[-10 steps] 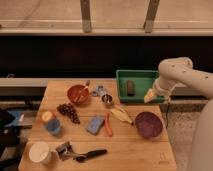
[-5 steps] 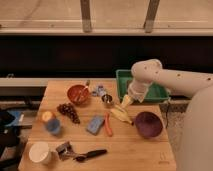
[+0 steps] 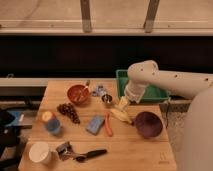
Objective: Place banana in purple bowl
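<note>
Hovering over the banana

My gripper (image 3: 122, 104) hangs low over the table (image 3: 140, 155), right at the upper end of the banana (image 3: 122, 116); it is partly open, but I cannot tell whether it touches the fruit. The banana lies flat on the wood, between an orange stick (image 3: 108, 125) on its left and the purple bowl (image 3: 148, 124) just to its right. It is outside the bowl. My arm reaches in from the right across a green tray (image 3: 161, 94). A small metal cup (image 3: 106, 98) stands just left of my gripper, with a red bowl (image 3: 77, 94) and grapes (image 3: 68, 111) farther left.
</note>
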Controlling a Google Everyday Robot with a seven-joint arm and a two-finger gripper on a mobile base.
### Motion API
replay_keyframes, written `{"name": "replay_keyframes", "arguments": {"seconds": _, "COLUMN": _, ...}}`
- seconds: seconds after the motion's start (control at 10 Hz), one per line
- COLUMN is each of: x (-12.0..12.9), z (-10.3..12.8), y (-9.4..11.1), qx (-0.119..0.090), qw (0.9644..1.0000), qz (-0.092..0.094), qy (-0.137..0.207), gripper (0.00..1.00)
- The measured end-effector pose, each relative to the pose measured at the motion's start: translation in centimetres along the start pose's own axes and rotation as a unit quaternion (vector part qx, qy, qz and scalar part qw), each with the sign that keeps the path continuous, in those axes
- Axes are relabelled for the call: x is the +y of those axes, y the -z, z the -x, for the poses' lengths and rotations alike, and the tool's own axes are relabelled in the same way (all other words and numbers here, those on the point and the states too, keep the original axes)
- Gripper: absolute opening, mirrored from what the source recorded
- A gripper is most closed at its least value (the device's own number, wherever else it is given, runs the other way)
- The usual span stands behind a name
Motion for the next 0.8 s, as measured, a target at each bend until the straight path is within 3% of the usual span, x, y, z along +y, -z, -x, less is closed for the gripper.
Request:
{"name": "replay_keyframes", "arguments": {"seconds": 0.4, "x": 0.7, "z": 0.0, "y": -5.1, "qx": 0.030, "qw": 0.9990, "qz": 0.032, "qy": 0.002, "gripper": 0.73}}
{"name": "replay_keyframes", "arguments": {"seconds": 0.8, "x": 0.7, "z": -0.5, "y": -8.1, "qx": 0.058, "qw": 0.9967, "qz": 0.057, "qy": 0.000, "gripper": 0.73}}
